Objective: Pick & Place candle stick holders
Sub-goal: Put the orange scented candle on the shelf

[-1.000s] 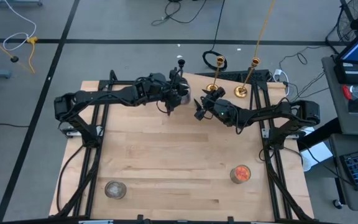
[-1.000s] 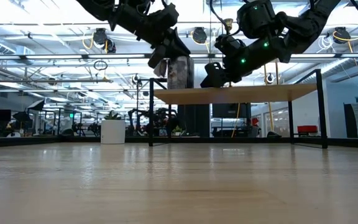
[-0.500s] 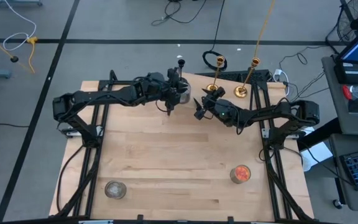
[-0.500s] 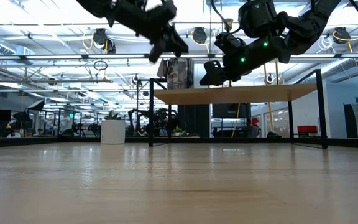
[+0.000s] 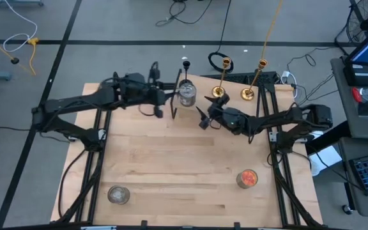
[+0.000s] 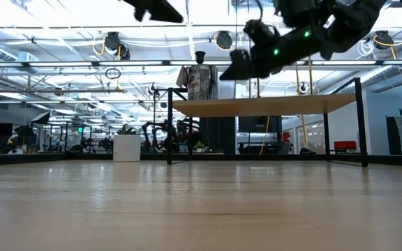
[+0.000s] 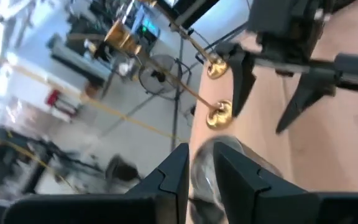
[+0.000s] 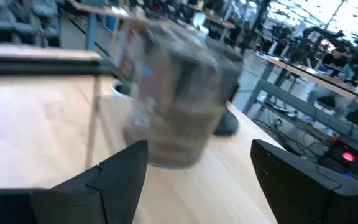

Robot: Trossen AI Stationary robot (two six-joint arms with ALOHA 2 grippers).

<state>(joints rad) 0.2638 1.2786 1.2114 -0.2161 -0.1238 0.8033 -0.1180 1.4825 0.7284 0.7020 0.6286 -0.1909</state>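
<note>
Silvery glass cup (image 5: 186, 95) sits free at table's (image 5: 171, 166) far edge, cylindrical, mottled. Left gripper (image 5: 165, 105) just beside, fingers nearly closed. Right gripper (image 5: 203, 117) near, spread, empty.

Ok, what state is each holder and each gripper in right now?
back silvery cup: upright, ungripped.
front silvery cup: upright.
orange-red cup: upright.
left brass holder: standing.
right brass holder: standing.
black stemmed holder: standing.
left gripper: nearly closed, empty.
right gripper: open, empty.
</note>
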